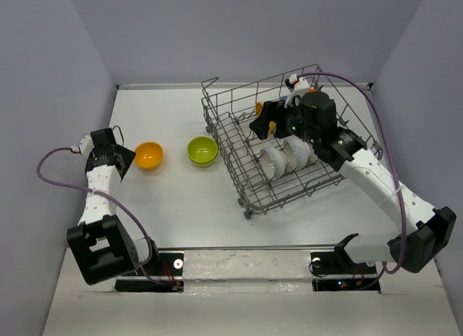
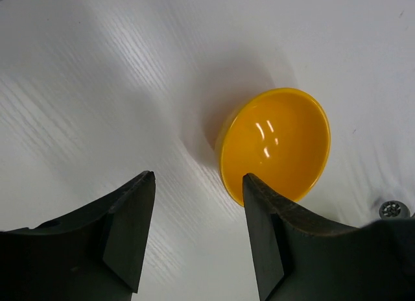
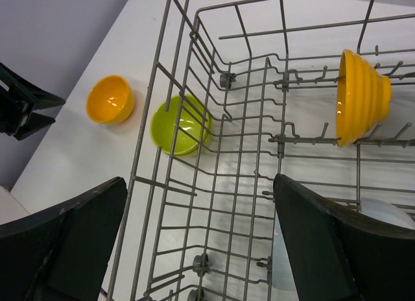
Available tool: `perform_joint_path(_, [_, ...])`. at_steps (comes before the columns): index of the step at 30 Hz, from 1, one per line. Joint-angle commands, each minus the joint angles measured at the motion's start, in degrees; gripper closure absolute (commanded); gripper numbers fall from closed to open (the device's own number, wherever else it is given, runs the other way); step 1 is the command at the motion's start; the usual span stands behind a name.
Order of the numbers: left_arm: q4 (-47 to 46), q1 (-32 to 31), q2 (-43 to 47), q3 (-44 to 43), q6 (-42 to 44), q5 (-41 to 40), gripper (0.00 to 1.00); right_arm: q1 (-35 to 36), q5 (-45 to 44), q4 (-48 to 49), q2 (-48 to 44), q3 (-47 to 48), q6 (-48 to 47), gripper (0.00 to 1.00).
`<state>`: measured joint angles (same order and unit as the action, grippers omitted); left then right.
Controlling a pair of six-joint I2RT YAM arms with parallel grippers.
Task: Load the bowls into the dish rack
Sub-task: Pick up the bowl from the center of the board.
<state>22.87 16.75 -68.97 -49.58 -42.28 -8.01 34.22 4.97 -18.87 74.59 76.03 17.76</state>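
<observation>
One white tabletop (image 1: 181, 216), dish rack (image 1: 249, 175), lilac walls (image 1: 239, 32)

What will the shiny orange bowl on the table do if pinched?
The small round glossy orange bowl looks hard, so probably stays stiff. Its shiny glare suggests it may slip in the left gripper. Sitting upright, it likely slides, not rolls.

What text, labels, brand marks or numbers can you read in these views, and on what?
No readable text in any view.
The orange bowl and green bowl on the table, and the ribbed orange bowl and white bowls in the dish rack: plain, no print showing.
left hand, right hand: black fingers, unmarked.
arm housings: any fine print is too small to tell.
</observation>
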Motion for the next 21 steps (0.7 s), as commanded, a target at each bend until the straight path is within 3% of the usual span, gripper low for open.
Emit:
perform_joint_path(1, [-3.5, 0.6, -2.7, -0.8, 1.6, 1.7, 0.36, 0.4, 0.6, 1.1, -1.3, 1.6, -0.4, 0.0])
perform_joint_path(11, [-2.2, 0.7, -10.7, -8.4, 10.2, -1.8, 0.37, 0.4, -0.3, 1.1, -1.9, 1.1, -0.8, 0.0])
perform_joint_path(21, [-3.8, -0.6, -15.3, -10.4, 13.5, -2.5, 0.38, 0.4, 0.0, 1.0, -1.9, 1.0, -1.1, 0.0])
